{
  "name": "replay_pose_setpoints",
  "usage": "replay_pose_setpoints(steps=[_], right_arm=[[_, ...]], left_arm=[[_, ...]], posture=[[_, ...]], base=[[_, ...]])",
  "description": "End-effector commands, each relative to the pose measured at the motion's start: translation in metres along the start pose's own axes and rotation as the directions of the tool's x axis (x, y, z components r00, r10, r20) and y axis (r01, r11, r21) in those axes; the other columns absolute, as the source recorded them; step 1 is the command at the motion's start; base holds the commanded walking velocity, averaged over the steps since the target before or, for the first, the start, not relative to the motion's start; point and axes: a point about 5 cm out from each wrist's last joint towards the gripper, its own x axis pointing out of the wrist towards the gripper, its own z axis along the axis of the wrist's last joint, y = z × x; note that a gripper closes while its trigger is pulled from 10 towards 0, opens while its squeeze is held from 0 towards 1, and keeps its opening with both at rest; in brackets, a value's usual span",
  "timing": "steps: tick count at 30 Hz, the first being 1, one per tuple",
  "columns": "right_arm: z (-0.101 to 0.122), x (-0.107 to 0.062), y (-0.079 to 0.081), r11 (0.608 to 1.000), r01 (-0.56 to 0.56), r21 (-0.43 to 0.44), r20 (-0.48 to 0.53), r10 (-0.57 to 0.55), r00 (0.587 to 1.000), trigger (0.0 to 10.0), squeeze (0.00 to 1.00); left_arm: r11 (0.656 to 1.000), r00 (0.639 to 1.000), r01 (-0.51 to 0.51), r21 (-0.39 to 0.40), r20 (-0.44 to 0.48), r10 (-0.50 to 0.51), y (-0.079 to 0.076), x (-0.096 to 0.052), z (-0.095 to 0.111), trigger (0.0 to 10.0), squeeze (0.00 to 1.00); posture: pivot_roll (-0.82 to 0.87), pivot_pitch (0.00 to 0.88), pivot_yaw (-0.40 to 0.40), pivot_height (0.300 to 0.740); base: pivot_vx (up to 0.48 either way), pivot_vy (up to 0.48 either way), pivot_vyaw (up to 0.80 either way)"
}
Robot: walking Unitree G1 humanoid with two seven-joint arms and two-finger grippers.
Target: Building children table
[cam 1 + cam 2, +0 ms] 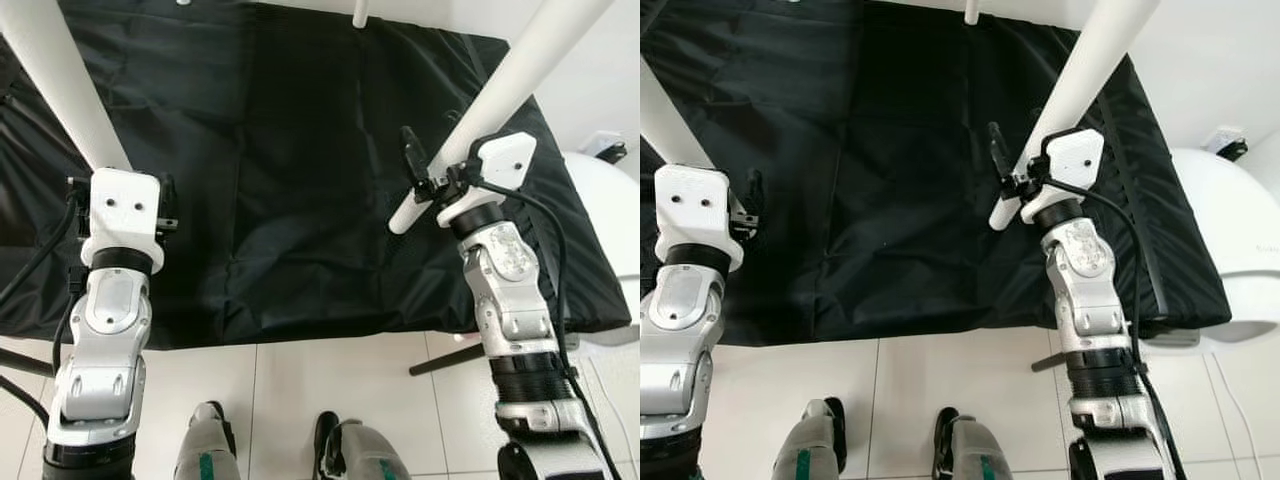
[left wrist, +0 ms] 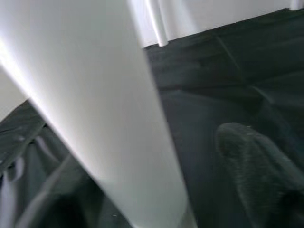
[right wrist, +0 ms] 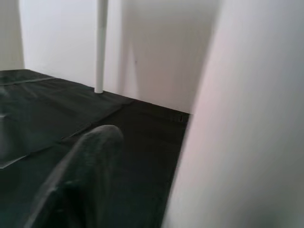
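- Head view: a black cloth-covered slab, likely the work table, fills the frame centre.
- Left tool, lower left, meets a white leg running to the upper left; I cannot tell whether it is clamped.
- Right tool, right of centre, appears open beside another white leg, whose lower end hangs just above the cloth.
- Risk: the tilted right leg could slip or miss its mount.
- No containers visible.

L leg, R leg, on cloth
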Motion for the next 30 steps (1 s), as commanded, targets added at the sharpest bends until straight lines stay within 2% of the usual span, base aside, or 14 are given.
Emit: replay_pose_setpoints(steps=[1, 4, 8, 9, 10, 11, 12, 17, 18, 21, 24, 25, 28, 30], right_arm=[[-0.005, 0.002, 0.006, 0.999, -0.042, 0.0, -0.005, 0.042, 0.999, 10.0, 1.0], [-0.014, -0.001, 0.004, 0.999, -0.04, -0.011, -0.036, 0.039, 0.999, 10.0, 1.0], [-0.032, -0.016, 0.001, 1.0, -0.004, -0.012, -0.102, 0.002, 0.995, 10.0, 1.0], [-0.038, -0.023, 0.002, 1.0, 0.002, -0.011, -0.118, -0.004, 0.993, 10.0, 1.0], [-0.041, -0.028, 0.003, 1.0, 0.004, -0.01, -0.125, -0.005, 0.992, 10.0, 0.66], [-0.041, -0.028, 0.003, 1.0, 0.004, -0.01, -0.125, -0.005, 0.992, 10.0, 0.66], [-0.043, -0.033, 0.006, 1.0, 0.0, -0.017, -0.123, -0.002, 0.992, 10.0, 0.0], [-0.044, -0.047, 0.008, 0.994, 0.021, -0.105, -0.072, -0.029, 0.997, 10.0, 0.0], [-0.042, -0.054, 0.008, 0.985, 0.06, -0.159, -0.037, -0.067, 0.997, 10.0, 0.0], [-0.041, -0.057, 0.009, 0.982, 0.068, -0.174, -0.025, -0.073, 0.997, 10.0, 0.0], [-0.036, -0.075, 0.012, 0.971, 0.107, -0.214, 0.006, -0.108, 0.994, 10.0, 0.0], [-0.036, -0.075, 0.012, 0.971, 0.107, -0.214, 0.006, -0.108, 0.994, 10.0, 0.0], [-0.036, -0.09, 0.02, 0.975, 0.07, -0.211, -0.005, -0.072, 0.997, 10.0, 0.0], [-0.036, -0.092, 0.022, 0.975, 0.06, -0.213, -0.007, -0.063, 0.998, 10.0, 0.0]], left_arm=[[0.998, 0.998, 0.055, -0.006, -0.002, -0.055, -0.008, -0.001, -0.004, 10.0, 1.0], [0.998, 0.998, 0.068, -0.007, 0.005, -0.067, -0.009, -0.001, -0.007, 10.0, 1.0], [0.994, 0.994, 0.107, 0.002, 0.007, -0.107, -0.011, -0.005, -0.018, 10.0, 1.0], [0.994, 0.994, 0.105, 0.003, 0.005, -0.105, -0.01, -0.006, -0.023, 10.0, 0.09], [0.995, 0.995, 0.1, 0.003, 0.004, -0.1, -0.008, -0.006, -0.026, 10.0, 0.0], [0.995, 0.995, 0.1, 0.003, 0.004, -0.1, -0.008, -0.006, -0.026, 10.0, 0.0], [0.994, 0.994, 0.108, -0.006, 0.022, -0.108, -0.008, -0.007, -0.027, 10.0, 0.0], [0.987, 0.983, 0.161, -0.024, 0.098, -0.158, -0.011, -0.01, -0.024, 10.0, 0.0], [0.983, 0.971, 0.181, -0.029, 0.166, -0.174, -0.013, -0.011, -0.017, 10.0, 0.0], [0.982, 0.966, 0.185, -0.021, 0.19, -0.178, -0.013, -0.012, -0.014, 10.0, 0.0], [0.97, 0.937, 0.244, -0.011, 0.262, -0.232, -0.017, -0.018, -0.008, 10.0, 0.0], [0.97, 0.937, 0.244, -0.011, 0.262, -0.232, -0.017, -0.018, -0.008, 10.0, 0.0], [0.963, 0.913, 0.271, 0.002, 0.316, -0.258, -0.019, -0.026, -0.006, 10.0, 0.0], [0.961, 0.91, 0.276, 0.001, 0.322, -0.262, -0.019, -0.028, -0.007, 10.0, 0.0]], posture=[[0.13, 0.191, -0.14, 0.74], [0.13, 0.193, -0.141, 0.74], [0.13, 0.199, -0.127, 0.74], [0.12, 0.199, -0.117, 0.74], [0.12, 0.199, -0.117, 0.74], [0.12, 0.199, -0.117, 0.74], [0.12, 0.194, -0.103, 0.74], [0.12, 0.175, -0.084, 0.74], [0.11, 0.168, -0.072, 0.74], [0.11, 0.163, -0.066, 0.74], [0.11, 0.144, -0.042, 0.74], [0.11, 0.144, -0.042, 0.74], [0.11, 0.138, -0.032, 0.74], [0.11, 0.138, -0.032, 0.74]], base=[[0.0, 0.0, 0.0], [0.0, 0.0, 0.0], [0.0, 0.0, 0.0], [0.0, 0.0, 0.0], [0.0, 0.0, 0.0], [0.0, 0.0, 0.0], [0.0, 0.0, 0.0], [0.0, 0.0, 0.0], [0.0, 0.0, 0.0], [0.0, 0.0, 0.0], [0.0, 0.0, 0.0], [0.0, 0.0, 0.0], [0.0, 0.0, 0.0], [0.0, 0.0, 0.0]])
